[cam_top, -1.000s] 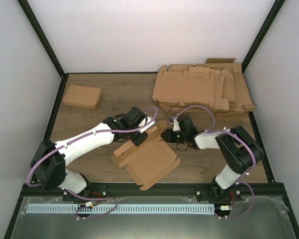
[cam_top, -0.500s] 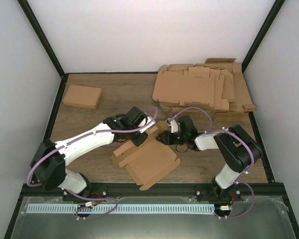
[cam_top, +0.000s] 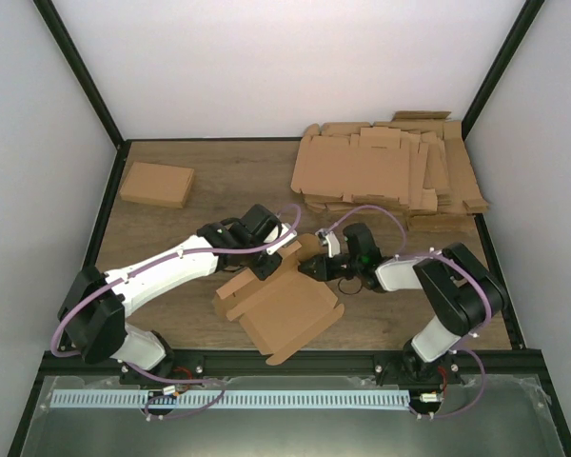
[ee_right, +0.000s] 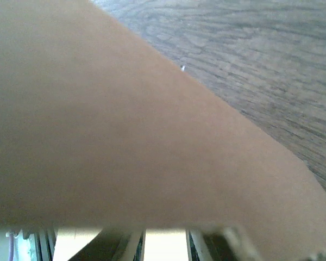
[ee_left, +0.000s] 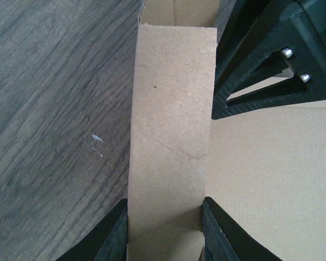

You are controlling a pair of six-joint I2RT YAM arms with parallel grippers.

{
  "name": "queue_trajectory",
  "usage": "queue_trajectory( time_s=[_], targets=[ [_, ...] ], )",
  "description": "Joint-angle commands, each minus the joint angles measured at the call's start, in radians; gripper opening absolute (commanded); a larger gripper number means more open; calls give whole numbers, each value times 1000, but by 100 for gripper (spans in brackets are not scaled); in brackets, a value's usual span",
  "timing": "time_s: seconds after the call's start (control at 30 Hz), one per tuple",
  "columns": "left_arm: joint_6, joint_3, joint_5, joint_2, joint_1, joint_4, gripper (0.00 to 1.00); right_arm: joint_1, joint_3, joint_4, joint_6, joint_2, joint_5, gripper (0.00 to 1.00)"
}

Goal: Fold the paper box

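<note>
Half-formed and askew, the paper box (cam_top: 290, 309) lies on the wooden table (cam_top: 362, 319), close to the arms' bases. At the box's far left corner is the left gripper (cam_top: 265, 267), its fingers (ee_left: 118, 235) pinching a narrow flap strip between them. At the box's far right corner the right gripper (cam_top: 316, 263) meets a raised flap. Cardboard fills its wrist camera, so its fingers' spread cannot be told. Well beyond the box to the left sits a closed brown carton (cam_top: 156, 184), and beyond it to the right a pile of flat cardboard sheets (cam_top: 381, 171).
</note>
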Motion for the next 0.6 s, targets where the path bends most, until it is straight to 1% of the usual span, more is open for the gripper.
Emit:
queue_trajectory(
  time_s=[0.0,0.17,0.5,0.57],
  targets=[
    [3,4,1,17,-5,-3,33,11,-6,13,-39,-63,8,23],
    [4,3,-6,18,-4,-5,33,11,-9,-15,-31,-99,92,24],
    [6,1,-11,19,-6,-6,33,6,-85,-40,-53,-320,312,25],
    [6,1,-12,17,-5,-6,33,-1,-94,-52,-56,-369,374,25]
  ],
)
